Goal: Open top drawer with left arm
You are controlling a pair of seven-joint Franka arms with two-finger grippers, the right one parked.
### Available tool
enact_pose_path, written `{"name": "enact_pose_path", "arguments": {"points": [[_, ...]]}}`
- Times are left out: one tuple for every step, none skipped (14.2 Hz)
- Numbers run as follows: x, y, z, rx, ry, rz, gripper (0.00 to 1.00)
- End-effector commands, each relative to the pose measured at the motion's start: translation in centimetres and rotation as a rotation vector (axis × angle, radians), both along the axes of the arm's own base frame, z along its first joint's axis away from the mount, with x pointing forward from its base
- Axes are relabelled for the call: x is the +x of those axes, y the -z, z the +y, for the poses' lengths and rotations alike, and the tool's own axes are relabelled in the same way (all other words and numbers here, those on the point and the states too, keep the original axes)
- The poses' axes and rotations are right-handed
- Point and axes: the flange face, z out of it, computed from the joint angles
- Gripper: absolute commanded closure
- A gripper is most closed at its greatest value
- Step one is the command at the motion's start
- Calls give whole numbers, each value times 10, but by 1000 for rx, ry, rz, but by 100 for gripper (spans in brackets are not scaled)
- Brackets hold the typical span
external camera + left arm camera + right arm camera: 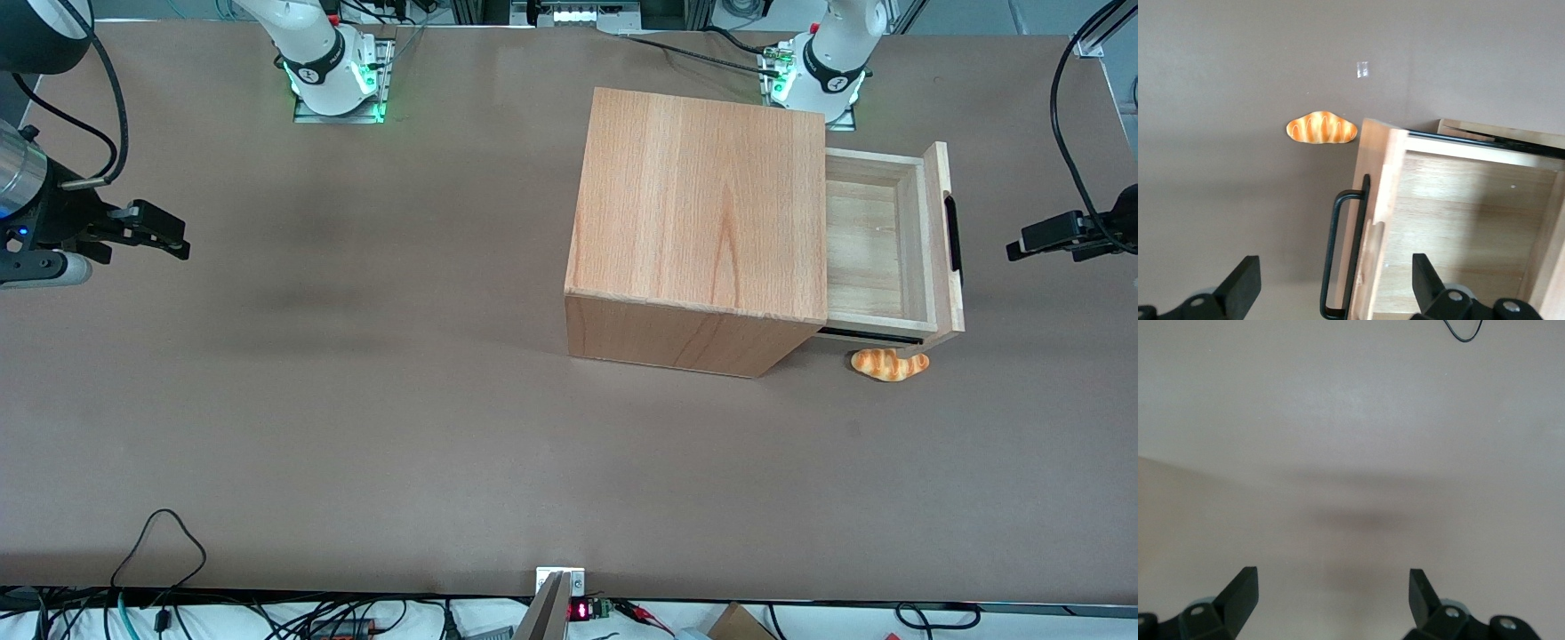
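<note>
The top drawer (889, 244), pale wood with a black bar handle (1338, 257), is seen pulled out; the gripper (1335, 283), fingers spread, is apparently held clear of it.

A small croissant-shaped bread roll (890, 364) lies on the brown tabletop (356, 427) at the right of the front frame, just below the beech cabinet (702, 231). Loose black cables (160, 542) trail along the bottom left edge.
</note>
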Motion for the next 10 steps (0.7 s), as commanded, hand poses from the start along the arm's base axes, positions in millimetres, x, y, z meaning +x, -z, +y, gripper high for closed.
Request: {"name": "enact_pose_path", "arguments": {"points": [[-4,-18,-28,49,30,-6,0],[-5,-23,-38,52,41,-15,0],[-7,-29,-45,56,52,-25,0],[-10,-35,-49,60,56,-36,0],[-14,-43,-53,65,61,-48,0],[-16,-45,-58,65,69,-45,0],[-17,-47,-64,65,79,-43,0],[-22,-54,-67,66,83,-53,0],[-26,-60,-71,67,91,-62,0],[-32,-69,-72,70,89,-75,0]]}}
